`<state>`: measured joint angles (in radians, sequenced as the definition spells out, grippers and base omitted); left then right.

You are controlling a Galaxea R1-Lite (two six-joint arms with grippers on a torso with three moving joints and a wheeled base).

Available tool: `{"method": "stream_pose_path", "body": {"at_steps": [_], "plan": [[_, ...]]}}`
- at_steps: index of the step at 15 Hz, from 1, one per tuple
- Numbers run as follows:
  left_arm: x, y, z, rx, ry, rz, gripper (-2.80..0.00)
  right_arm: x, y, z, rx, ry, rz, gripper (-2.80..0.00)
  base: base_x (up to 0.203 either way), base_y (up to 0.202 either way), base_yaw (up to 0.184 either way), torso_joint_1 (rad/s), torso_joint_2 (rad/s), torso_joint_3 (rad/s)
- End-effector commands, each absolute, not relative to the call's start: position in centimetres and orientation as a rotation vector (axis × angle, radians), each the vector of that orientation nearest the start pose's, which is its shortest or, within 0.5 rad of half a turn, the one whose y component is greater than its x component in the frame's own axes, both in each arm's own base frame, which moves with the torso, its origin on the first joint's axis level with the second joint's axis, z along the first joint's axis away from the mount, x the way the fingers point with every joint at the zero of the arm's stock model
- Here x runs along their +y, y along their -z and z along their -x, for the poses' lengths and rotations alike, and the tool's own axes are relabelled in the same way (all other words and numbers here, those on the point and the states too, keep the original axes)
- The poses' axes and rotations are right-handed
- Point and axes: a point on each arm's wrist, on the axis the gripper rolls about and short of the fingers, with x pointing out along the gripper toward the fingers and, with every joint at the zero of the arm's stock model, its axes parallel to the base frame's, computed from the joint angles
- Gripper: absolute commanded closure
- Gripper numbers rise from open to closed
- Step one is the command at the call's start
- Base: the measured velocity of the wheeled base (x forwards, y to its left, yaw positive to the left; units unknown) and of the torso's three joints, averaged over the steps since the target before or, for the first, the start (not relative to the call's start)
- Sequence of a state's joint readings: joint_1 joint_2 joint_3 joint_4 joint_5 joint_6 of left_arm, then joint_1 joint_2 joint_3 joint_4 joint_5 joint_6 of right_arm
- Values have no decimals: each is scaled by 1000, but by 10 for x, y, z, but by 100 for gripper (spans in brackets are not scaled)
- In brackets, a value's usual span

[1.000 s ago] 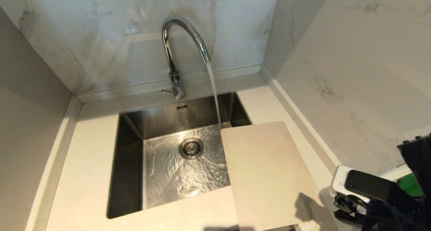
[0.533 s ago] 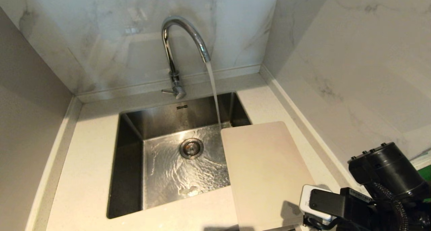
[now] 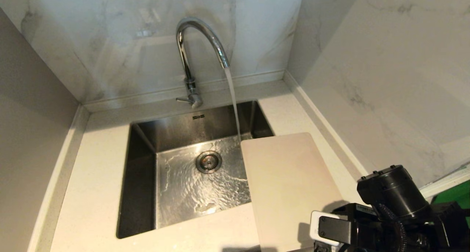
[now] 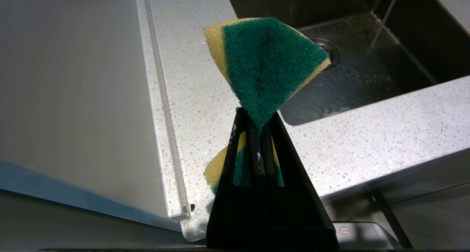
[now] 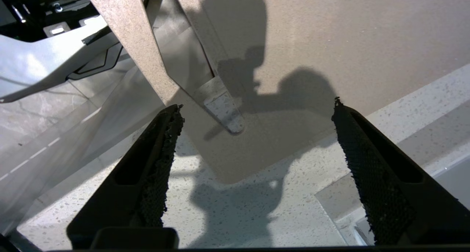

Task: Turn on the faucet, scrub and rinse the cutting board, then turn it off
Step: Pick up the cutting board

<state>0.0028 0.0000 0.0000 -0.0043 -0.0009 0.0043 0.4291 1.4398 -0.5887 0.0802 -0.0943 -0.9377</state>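
The chrome faucet (image 3: pixel 200 42) is running, and its stream (image 3: pixel 233 105) falls into the sink just past the far edge of the cutting board. The cream cutting board (image 3: pixel 290 186) lies flat on the counter right of the sink, its left side overhanging the basin. My right gripper (image 5: pixel 256 103) is open and empty, hovering over the board's near end (image 5: pixel 330 42) by the slot handle (image 5: pixel 224 112). In the head view only the right arm's wrist (image 3: pixel 385 215) shows, at the bottom right. My left gripper (image 4: pixel 257 119) is shut on a green and yellow sponge (image 4: pixel 264 64), over the counter left of the sink.
The steel sink (image 3: pixel 143 178) has a wet floor and a round drain (image 3: pixel 208 161). Marble walls close in behind and on the right. A bright green object (image 3: pixel 449 197) lies at the far right behind my right arm. Speckled counter (image 3: pixel 91 193) runs left of the sink.
My right arm has swung left and lower, from the right edge to the board's near right corner. Water keeps running; the board has not moved.
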Motion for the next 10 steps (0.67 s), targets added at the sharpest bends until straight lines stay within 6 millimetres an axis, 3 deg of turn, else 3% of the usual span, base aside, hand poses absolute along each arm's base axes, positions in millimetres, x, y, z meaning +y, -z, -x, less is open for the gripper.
{"method": "stream_pose_path", "body": {"at_steps": [1,7,10], "plan": [[0,-76,23,-2,-2,-5,0,80,-131,-179,711,-738,1125,-280,0,0,0,0,0,0],[0,-76,23,-2,-3,-6,0,89,-121,-187,738,-783,1143,-280,0,0,0,0,0,0],[0,-76,23,-2,-3,-6,0,98,-116,-181,738,-838,1167,-280,0,0,0,0,0,0]]}}
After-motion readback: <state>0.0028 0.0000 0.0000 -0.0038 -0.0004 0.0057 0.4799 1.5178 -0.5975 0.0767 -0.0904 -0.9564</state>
